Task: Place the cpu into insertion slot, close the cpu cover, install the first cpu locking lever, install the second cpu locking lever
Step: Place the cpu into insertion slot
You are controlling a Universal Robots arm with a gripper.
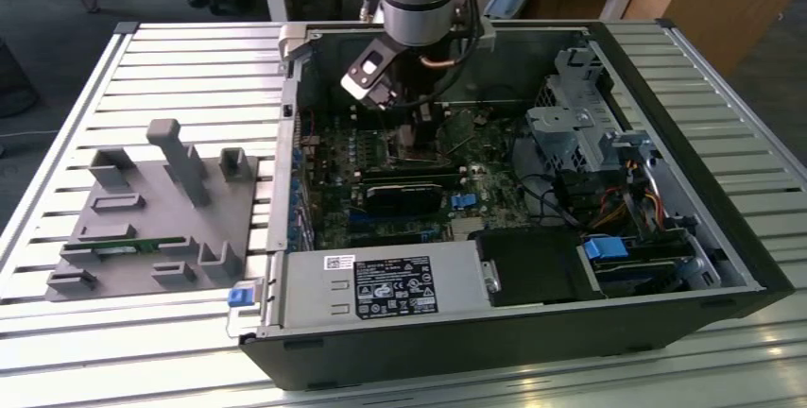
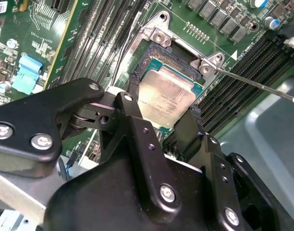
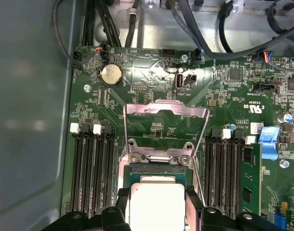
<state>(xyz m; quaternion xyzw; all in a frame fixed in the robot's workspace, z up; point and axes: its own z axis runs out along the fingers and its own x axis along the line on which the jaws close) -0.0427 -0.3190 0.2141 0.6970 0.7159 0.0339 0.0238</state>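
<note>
Second wrist view: the gripper [image 2: 162, 108] pinches the cpu [image 2: 172, 91] by two opposite edges at the insertion slot [image 2: 159, 50]. The cpu is likely light, stiff and fragile underneath, so the edges suit best.

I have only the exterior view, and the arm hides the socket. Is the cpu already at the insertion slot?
Observer: Yes. In the second wrist view the cpu lies on the insertion slot, with the pincer closed on two opposite edges.
Operator: Is the cpu cover down?
Observer: No. In the first wrist view the cpu cover is swung open, away from the slot.
Operator: And the locking lever?
Observer: In the second wrist view one thin lever rod sticks out free, not hooked down.
</note>
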